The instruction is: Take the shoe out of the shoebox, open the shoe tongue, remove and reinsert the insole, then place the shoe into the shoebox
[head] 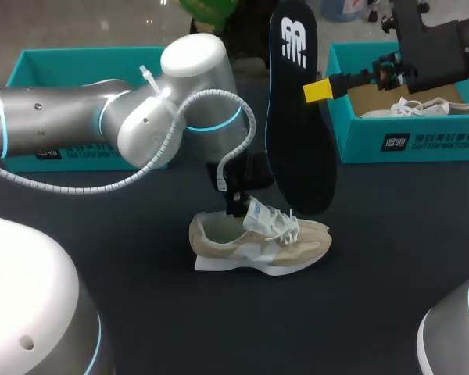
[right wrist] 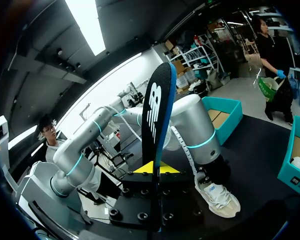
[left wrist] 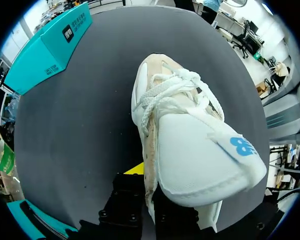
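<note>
Right gripper [head: 320, 88] jaws grip the insole [head: 297, 133] upright, at 1 o'clock above the sneaker [head: 258, 242] on the table [head: 141, 305]; left gripper [head: 237, 201] jaws hold its tongue [left wrist: 200, 160] open. Judged step: reinsertion, requiring the insole lowered into the opening.

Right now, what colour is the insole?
The insole is black with a white logo, best seen in the head view.

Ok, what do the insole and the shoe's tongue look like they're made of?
The insole: likely foam with a dark, matte fabric face; held upright, it keeps its shape. The tongue: white padded textile, probably fine knit, with a stitched rim.
</note>
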You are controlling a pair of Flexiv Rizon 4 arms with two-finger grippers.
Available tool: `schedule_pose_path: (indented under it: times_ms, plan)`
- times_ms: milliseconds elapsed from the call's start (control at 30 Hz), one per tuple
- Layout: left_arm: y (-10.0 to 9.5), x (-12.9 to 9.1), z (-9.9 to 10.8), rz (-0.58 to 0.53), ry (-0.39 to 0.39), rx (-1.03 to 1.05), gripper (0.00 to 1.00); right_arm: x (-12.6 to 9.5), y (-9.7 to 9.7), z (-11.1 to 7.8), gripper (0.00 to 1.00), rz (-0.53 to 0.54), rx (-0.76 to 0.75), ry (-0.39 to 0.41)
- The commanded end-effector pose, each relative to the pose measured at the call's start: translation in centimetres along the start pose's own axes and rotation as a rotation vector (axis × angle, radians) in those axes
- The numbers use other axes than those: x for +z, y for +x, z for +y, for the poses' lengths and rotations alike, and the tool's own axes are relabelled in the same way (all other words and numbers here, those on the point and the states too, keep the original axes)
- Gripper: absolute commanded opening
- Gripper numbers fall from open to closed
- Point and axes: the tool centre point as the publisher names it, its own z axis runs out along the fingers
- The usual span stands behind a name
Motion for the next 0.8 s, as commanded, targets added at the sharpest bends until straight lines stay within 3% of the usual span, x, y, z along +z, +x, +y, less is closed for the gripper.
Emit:
schedule_pose_path:
  times_ms: [33, 467, 567, 600, 667, 800]
  plan:
    - [0.0, 0.1, 0.0, 0.0, -0.001, 0.001, 0.0, 0.2, -0.1, 0.2, 0.0, -0.001, 0.001, 0.004]
    - [-0.3, -0.6, 0.2, 0.007, -0.013, 0.058, 0.0, 0.2, -0.1, 0.2, 0.0, -0.001, 0.001, 0.004]
    - [-0.7, -1.5, 0.1, 0.083, -0.014, 0.203, 0.0, 0.2, -0.1, 0.2, 0.0, -0.001, 0.001, 0.004]
    - [-0.9, -1.7, -0.1, 0.17, -0.036, 0.29, 0.0, 0.2, -0.1, 0.2, 0.0, -0.001, 0.001, 0.004]
    - [-0.6, -1.9, -0.4, 0.198, -0.001, 0.392, 0.0, 0.2, -0.1, 0.2, 0.0, -0.001, 0.001, 0.004]
    - [-0.3, -2.3, -0.9, 0.377, -0.001, 0.636, 0.0, 0.2, -0.1, 0.2, 0.0, -0.001, 0.001, 0.004]
